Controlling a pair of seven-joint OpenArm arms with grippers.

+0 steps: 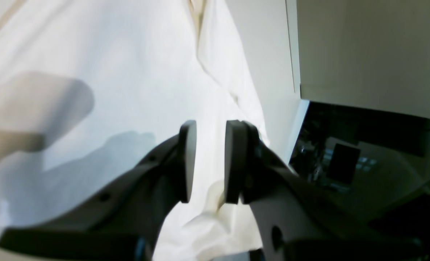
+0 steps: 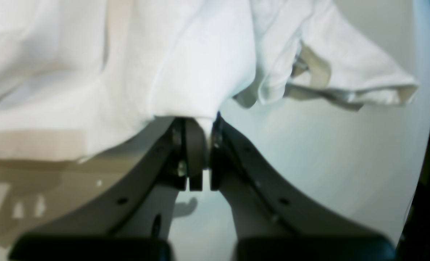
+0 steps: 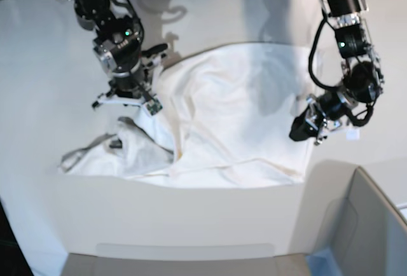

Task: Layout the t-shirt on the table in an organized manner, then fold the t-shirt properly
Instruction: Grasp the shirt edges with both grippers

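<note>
On the left of the base view the right pincer [image 3: 143, 101] holds the t-shirt's [image 3: 229, 117] edge up well above the counter, and its wrist view shows the jaws pressed together with a fold of white cloth pinched between them; holding that edge looks meant to let the arm drag or lift the bunched side out flat. Just below it the fabric is heaped in a rumpled mass with a sleeve [image 3: 89, 158] trailing toward the left, so this half is clearly not yet laid out. Across the middle the t-shirt lies on the counter [image 3: 38, 66], fairly smooth, plain side up, with no printed graphic showing, and its lower hem runs near the counter's front edge. At the cloth's right border the left pincer [image 3: 304, 128] hovers close; in its wrist view the jaws stand partly apart with nothing between the pads [image 1: 187, 159], and the white cloth seen through the gap lies well below them. My guess is that it is there to anchor or tension that side while the other arm pulls. The counter is smooth, white and glossy, taking soft shadows of both arms, and a grey box-like corner piece [image 3: 362, 225] stands at the lower right, with darkness beyond the rim.
</note>
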